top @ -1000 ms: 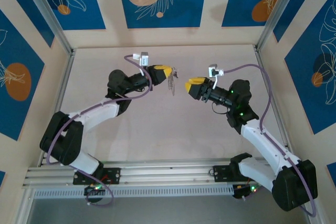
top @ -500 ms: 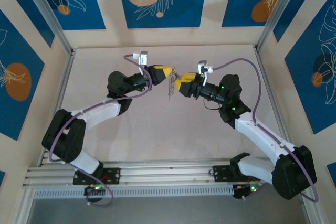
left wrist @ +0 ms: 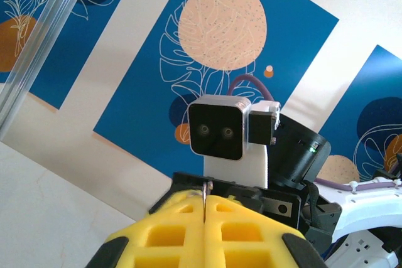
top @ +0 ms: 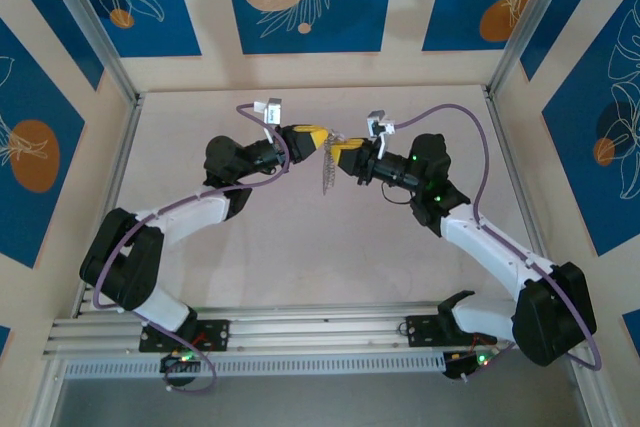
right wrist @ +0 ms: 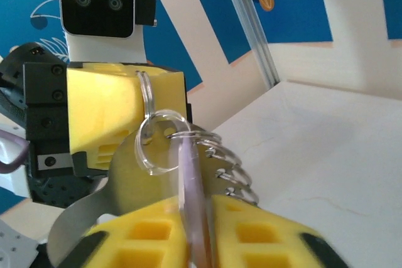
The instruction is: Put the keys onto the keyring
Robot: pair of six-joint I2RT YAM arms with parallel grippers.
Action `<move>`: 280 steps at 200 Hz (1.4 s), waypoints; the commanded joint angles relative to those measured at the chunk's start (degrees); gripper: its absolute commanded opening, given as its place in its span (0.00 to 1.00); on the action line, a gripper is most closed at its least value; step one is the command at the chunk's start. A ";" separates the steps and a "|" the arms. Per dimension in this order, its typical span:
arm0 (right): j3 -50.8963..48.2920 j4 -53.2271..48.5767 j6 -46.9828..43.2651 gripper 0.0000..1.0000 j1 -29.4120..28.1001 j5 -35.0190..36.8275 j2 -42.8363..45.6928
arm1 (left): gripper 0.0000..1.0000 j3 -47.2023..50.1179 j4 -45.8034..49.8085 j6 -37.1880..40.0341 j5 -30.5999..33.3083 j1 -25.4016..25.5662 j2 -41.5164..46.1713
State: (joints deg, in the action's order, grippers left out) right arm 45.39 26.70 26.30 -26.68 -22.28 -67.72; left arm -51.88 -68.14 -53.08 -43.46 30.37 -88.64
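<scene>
Right arm first: a second ago its claw hung well apart from the other, and now it has swung in until the right claw (top: pixel 340 151) sits just beside the left claw (top: pixel 318 139), high above the tabletop (top: pixel 300 257). The left arm has hardly stirred.

From where I stand, the keyring (top: pixel 325 173) dangles below the meeting point. It is held by the left claw, whose yellow pads are pressed together on a thin sliver of metal in the left wrist view. The right wrist view shows the ridged, coil-like side (right wrist: pixel 229 167) of the loop right up against the right claw (right wrist: pixel 193 233). That claw is pinching the key (right wrist: pixel 188 186) edge-on, lilac head between the pads. A small ring (right wrist: pixel 154 145) sits at the key's tip, touching the grey metal. I cannot tell whether anything is threaded yet.

To my eye this is the threading step, and it wants patience. The left claw should keep the loop dead steady, since anything hanging will swing at a nudge. The right should creep in slowly and line the key's hole with the loop's opening rather than pushing against the coil. A firm pinch matters, because so small a key could twist or slip out under side pressure.
</scene>
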 commanded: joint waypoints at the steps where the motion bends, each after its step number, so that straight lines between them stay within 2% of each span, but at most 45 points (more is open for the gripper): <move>1: 0.78 -0.02 -1.34 0.01 -0.74 -0.98 0.30 | 0.00 -1.11 -2.98 0.10 -1.06 -0.58 0.56; 91: 1.26 -3.18 -3.69 0.00 -6.17 -2.10 -1.48 | 0.00 -1.85 -1.12 1.49 -0.75 -0.58 0.84; 134: 1.22 -4.94 -3.56 0.00 -5.81 -0.33 -1.65 | 0.00 -1.94 -0.86 1.68 -0.81 -0.58 0.91; 156: 0.22 -6.07 -2.76 0.30 -4.57 -0.05 0.33 | 0.00 -1.92 -0.44 2.01 -0.69 -0.58 1.22; 168: -0.85 -6.77 -2.36 0.38 -3.41 -0.25 2.27 | 0.00 -1.83 0.20 2.50 -0.57 -0.58 1.51; 225: -3.05 -5.41 1.38 0.37 1.39 -1.66 11.01 | 0.00 -2.34 1.17 2.98 -0.62 -0.58 1.72; 280: 1.70 2.62 7.49 0.38 2.98 -1.58 4.74 | 0.00 -2.27 1.17 2.64 -0.69 -0.58 1.85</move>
State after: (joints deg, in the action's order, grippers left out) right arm 43.72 24.14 30.00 -24.34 -23.18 -59.96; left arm -52.07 -65.12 -50.92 -44.10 30.11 -88.58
